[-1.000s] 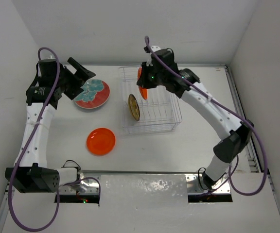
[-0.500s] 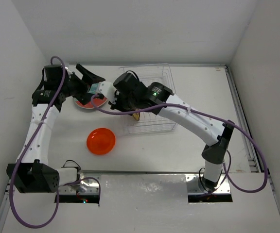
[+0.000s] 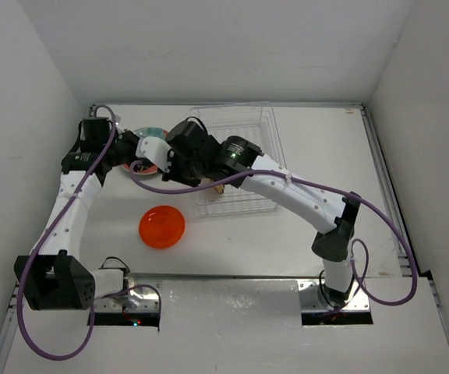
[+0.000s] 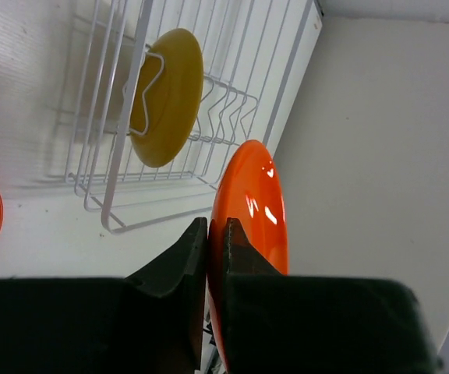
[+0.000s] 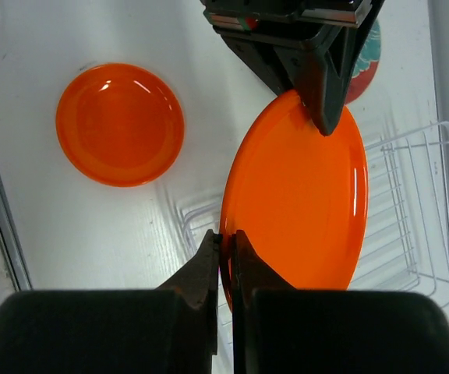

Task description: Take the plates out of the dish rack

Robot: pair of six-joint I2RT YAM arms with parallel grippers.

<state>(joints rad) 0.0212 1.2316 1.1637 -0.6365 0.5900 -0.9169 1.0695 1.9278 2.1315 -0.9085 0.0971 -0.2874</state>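
Note:
A plain orange plate (image 5: 302, 195) hangs in the air on edge between both grippers. My right gripper (image 5: 226, 236) is shut on its near rim. My left gripper (image 4: 217, 226) is shut on the opposite rim of that plate (image 4: 252, 202). In the top view the two grippers meet left of the dish rack (image 3: 244, 156), left gripper (image 3: 153, 150) facing right gripper (image 3: 176, 158), and they hide the held plate. A yellow-brown plate (image 4: 166, 97) stands upright in the rack (image 4: 107, 156). A second orange plate (image 3: 162, 227) lies flat on the table.
A red plate with teal blotches (image 3: 151, 132) lies on the table under the left gripper, at the back left. The right arm reaches over the middle of the rack. White walls close in the table on three sides.
The right arm swung left from the rack with the orange plate to the left gripper. The left gripper, open before, has shut on the plate's other rim.

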